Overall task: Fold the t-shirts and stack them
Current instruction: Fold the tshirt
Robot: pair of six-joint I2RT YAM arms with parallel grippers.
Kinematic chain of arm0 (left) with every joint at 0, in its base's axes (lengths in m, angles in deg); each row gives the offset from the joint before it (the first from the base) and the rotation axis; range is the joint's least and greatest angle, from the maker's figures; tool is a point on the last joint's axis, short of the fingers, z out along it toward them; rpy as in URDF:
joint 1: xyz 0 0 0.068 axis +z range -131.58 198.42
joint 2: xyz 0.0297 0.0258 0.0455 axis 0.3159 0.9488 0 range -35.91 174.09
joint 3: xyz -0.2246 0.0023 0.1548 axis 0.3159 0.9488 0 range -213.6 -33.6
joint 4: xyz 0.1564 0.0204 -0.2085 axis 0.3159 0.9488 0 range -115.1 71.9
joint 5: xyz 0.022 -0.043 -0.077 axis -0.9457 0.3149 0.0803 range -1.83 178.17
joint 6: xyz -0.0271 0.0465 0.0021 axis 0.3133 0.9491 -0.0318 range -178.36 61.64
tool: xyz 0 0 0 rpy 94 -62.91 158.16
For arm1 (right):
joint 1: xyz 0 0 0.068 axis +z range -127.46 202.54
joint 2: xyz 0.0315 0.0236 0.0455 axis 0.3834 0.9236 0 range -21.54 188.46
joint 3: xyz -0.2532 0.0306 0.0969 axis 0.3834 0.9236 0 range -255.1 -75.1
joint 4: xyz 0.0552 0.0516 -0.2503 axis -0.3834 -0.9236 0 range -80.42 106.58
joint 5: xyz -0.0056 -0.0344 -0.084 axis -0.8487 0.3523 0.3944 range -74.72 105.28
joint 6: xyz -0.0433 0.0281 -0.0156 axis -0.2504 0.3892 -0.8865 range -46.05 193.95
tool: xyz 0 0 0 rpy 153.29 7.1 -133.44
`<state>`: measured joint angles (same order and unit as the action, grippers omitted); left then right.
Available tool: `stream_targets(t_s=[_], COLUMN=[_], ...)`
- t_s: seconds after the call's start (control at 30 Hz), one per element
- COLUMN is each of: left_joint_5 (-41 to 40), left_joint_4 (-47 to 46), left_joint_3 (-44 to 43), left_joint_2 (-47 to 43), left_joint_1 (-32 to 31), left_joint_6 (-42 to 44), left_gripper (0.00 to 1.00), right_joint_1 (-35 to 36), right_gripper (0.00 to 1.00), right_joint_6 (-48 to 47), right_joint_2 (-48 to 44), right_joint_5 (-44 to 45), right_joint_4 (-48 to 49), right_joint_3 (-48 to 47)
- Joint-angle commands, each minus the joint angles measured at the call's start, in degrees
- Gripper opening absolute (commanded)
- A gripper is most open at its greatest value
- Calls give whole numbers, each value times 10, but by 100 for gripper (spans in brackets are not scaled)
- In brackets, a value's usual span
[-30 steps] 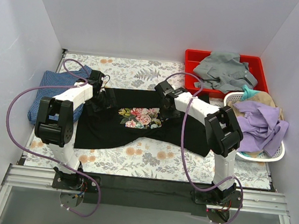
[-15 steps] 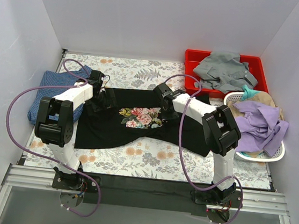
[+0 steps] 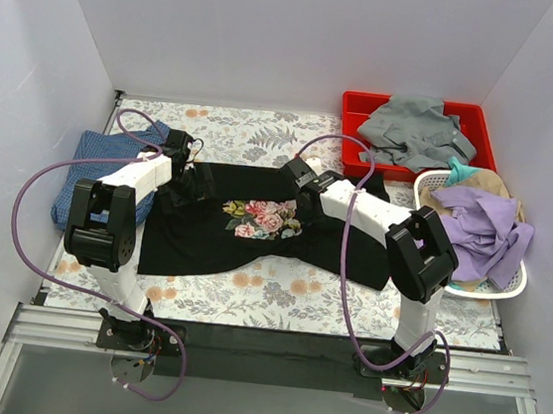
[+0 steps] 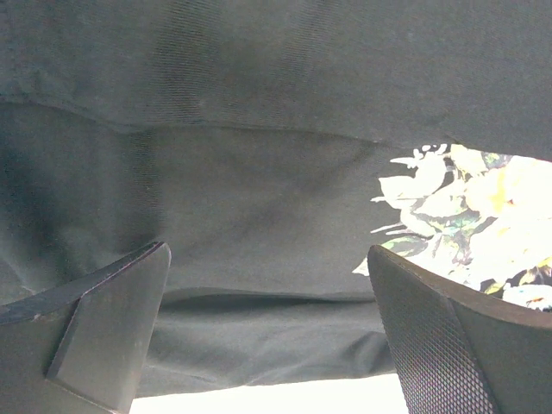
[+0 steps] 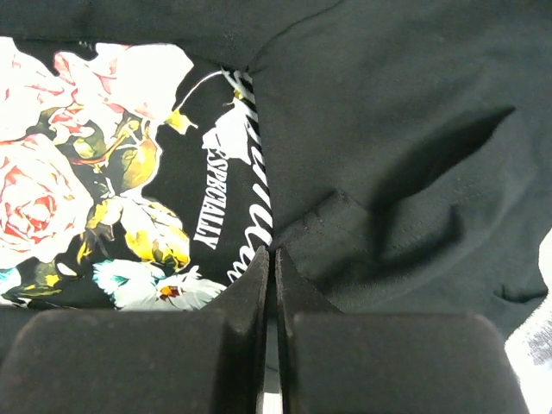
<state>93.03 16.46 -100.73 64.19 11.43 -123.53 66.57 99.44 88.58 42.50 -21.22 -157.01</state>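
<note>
If cloth, grey heap (image 3: 415, 131) in red tray (image 3: 351, 126)

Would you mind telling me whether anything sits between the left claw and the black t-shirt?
Nothing visible does. The left claw is open right over the black t-shirt, and only the shirt's own cloth shows in the gap.

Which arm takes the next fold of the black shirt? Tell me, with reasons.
Right. The right claw is shut on a black t-shirt fold beside the rose print; the left claw hovers open over plain cloth, gripping nothing.
</note>
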Motion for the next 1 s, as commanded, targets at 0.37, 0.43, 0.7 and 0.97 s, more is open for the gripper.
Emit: stream_targets(t_s=[0.37,0.43,0.7,0.97], left_joint_5=[-9,-9,-12,-8], left_joint_4=[4,4,5,4], left_joint_3=[-12,-12,-12,-12], left_joint_2=[9,9,7,9], left_joint_1=[-2,-2,-2,-2], left_joint_6=[8,9,8,8], left_gripper=[98,98,98,98], right_joint_1=[9,10,10,11], right_gripper=[34,35,1,11], right_joint_6=[12,11,7,-4], right_joint_2=[16,26,34,-40], right_joint_5=[34,39,57,114], right_joint_4=[-22,-20,-18,-18], right_joint_3=[-2,-6,-20,-11])
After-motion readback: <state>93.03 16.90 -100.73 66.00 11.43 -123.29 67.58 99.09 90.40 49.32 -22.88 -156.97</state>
